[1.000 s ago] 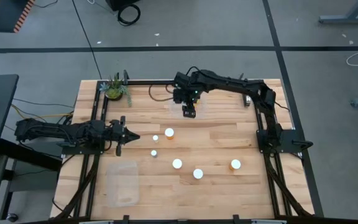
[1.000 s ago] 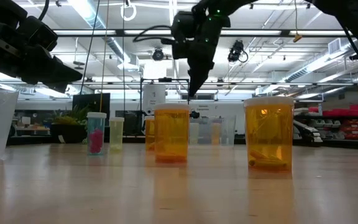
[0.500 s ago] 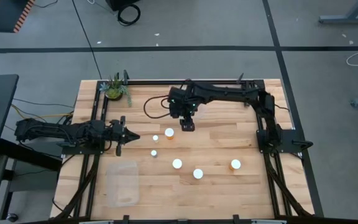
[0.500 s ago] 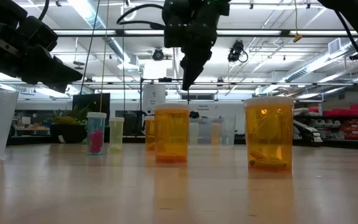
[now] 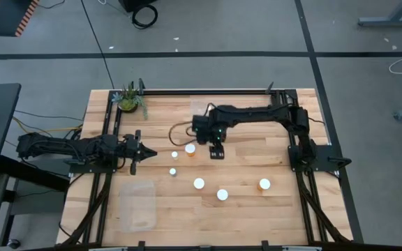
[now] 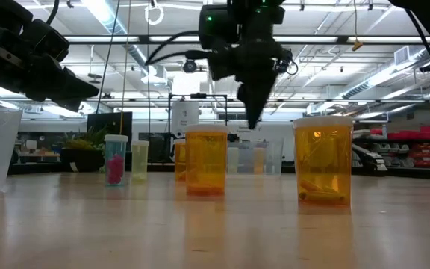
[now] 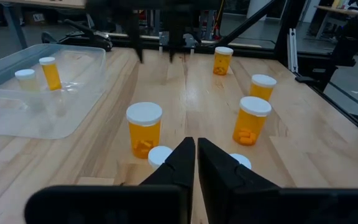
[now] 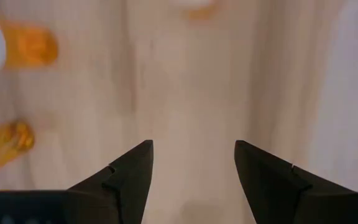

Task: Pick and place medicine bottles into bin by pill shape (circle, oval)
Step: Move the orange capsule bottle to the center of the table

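Several orange bottles with white caps stand upright on the wooden table: two near its middle, and others nearer the front. My right gripper is open and empty. It points down above bare wood, just right of the wide-capped middle bottle, and also shows in the right wrist view and the low view. My left gripper is shut and empty, held level at the table's left, pointing at the bottles.
A clear bin at the table's far side holds two bottles. Another clear bin lies at the near left. A small green plant stands at the far left corner. Black frame rails run along the table's sides.
My right gripper has gone from the far side of the table toward the near edge, and now stands beside the middle bottles. No bottle has moved.
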Controlling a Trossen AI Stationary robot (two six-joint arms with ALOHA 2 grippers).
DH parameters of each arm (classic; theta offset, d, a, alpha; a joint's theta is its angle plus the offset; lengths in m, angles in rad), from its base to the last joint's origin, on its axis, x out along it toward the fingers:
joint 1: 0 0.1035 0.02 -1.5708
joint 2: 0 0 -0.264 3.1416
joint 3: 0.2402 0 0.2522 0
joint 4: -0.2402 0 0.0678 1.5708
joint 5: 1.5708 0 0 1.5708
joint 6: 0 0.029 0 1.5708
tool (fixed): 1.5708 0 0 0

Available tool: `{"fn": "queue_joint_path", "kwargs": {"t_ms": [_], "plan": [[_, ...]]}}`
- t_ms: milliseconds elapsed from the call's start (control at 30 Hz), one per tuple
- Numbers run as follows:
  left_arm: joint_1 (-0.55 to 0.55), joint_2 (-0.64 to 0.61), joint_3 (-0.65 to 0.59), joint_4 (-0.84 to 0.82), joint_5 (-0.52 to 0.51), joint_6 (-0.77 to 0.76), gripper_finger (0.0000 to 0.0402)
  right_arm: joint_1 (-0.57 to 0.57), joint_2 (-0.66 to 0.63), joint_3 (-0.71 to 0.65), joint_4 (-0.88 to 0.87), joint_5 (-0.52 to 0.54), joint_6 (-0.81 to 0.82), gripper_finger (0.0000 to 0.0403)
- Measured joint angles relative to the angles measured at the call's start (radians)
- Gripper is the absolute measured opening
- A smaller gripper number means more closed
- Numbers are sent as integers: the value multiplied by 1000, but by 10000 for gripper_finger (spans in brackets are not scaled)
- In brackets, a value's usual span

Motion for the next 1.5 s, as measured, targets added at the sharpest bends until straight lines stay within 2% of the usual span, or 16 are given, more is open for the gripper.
{"fn": "queue_joint_path", "kwargs": {"t_ms": [267, 400, 500, 633, 800, 1033, 1133, 1500], "plan": [[0, 0, 0, 0, 0, 0, 36, 120, -19, -166, -20, 6, 89, 232], [0, 0, 0, -1, 0, 0, 33, 165, -62, -244, 0, 80, 143, 232], [0, 0, 0, 1, 0, 0, 29, 191, -136, -328, 80, 130, 192, 230], [0, 0, 0, 1, 0, 0, 29, 218, -262, -467, 219, 136, 255, 227], [0, 0, 0, 0, 0, 0, 37, 253, -412, -589, 255, 149, 360, 227], [0, 0, 0, 0, 0, 0, 35, 310, -582, -679, 254, 262, 446, 227], [0, 0, 0, 0, 0, 0, 30, 316, -631, -693, 255, 270, 449, 227], [0, 0, 0, 0, 0, 0, 36, 325, -679, -746, 252, 281, 449, 228]]}}
